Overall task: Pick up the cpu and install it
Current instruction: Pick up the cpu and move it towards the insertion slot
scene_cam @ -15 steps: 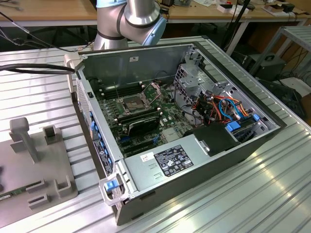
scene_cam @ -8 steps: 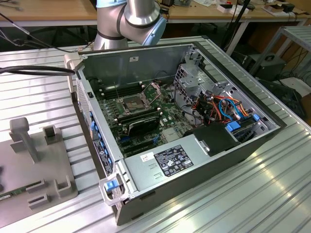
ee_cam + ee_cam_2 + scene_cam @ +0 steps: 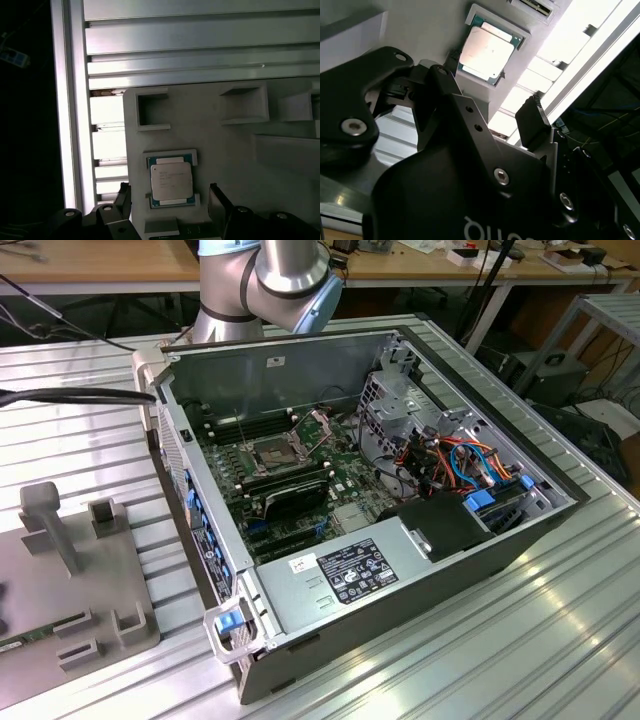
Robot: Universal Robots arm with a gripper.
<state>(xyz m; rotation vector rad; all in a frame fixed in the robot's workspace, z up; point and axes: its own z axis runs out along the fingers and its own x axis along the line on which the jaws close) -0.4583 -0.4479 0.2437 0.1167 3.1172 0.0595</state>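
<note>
Silver-grey cpu (image 3: 171, 181) sits in pale holder (image 3: 225, 150) recess; we see gripper (image 3: 170, 199) spread wide, one finger each side of it.

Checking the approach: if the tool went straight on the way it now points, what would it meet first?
Most likely the cpu, seated in its pocket on the grey holder. In the first wrist view the tool is open and centred on it. How much gap remains is hard to judge.

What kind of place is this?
Probably a robotics lab or workshop: a silver-and-blue robot arm rises beside an open grey metal computer case on a ribbed aluminium table, with cluttered wooden benches beyond.
</note>
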